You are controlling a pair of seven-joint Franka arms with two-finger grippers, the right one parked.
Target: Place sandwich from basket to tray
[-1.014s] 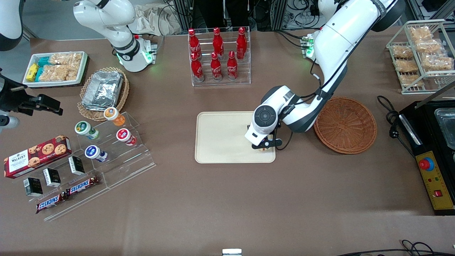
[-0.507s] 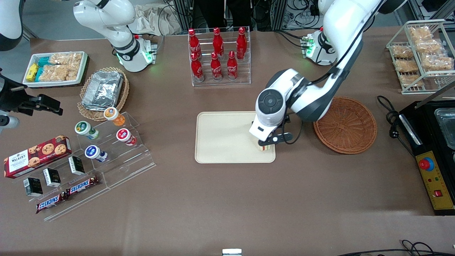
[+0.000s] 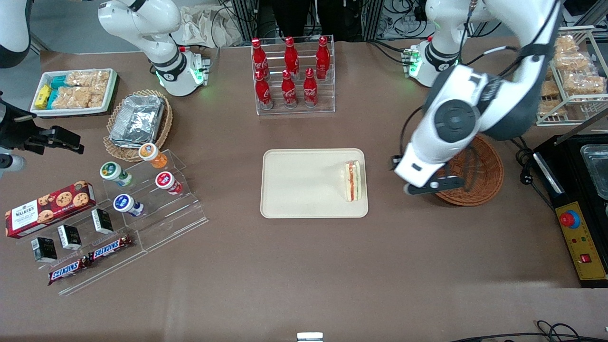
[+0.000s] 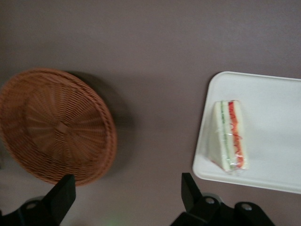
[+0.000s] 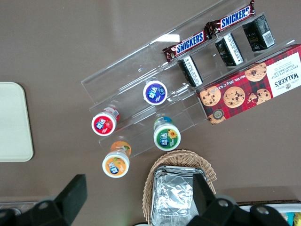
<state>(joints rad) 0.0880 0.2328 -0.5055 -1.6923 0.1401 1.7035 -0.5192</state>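
The sandwich (image 3: pixel 352 180), a pale wedge with red and green filling, lies on the cream tray (image 3: pixel 304 183) near the tray's end toward the working arm; it also shows in the left wrist view (image 4: pixel 229 135) on the tray (image 4: pixel 277 117). The reddish-brown basket (image 3: pixel 479 173) is empty and partly covered by the arm; the left wrist view shows most of the basket (image 4: pixel 56 125). My left gripper (image 3: pixel 412 183) hangs open and empty, raised above the bare table between tray and basket; its fingers (image 4: pixel 188 190) stand wide apart.
A rack of red cola bottles (image 3: pixel 292 76) stands farther from the camera than the tray. An acrylic stand with yogurt cups (image 3: pixel 156 190), a tan basket of foil containers (image 3: pixel 137 121) and a white snack tray (image 3: pixel 73 90) lie toward the parked arm's end. A black appliance (image 3: pixel 579 199) sits beside the basket.
The gripper has let go of the sandwich on the tray, risen, and moved sideways toward the basket. The sandwich stays on the tray.
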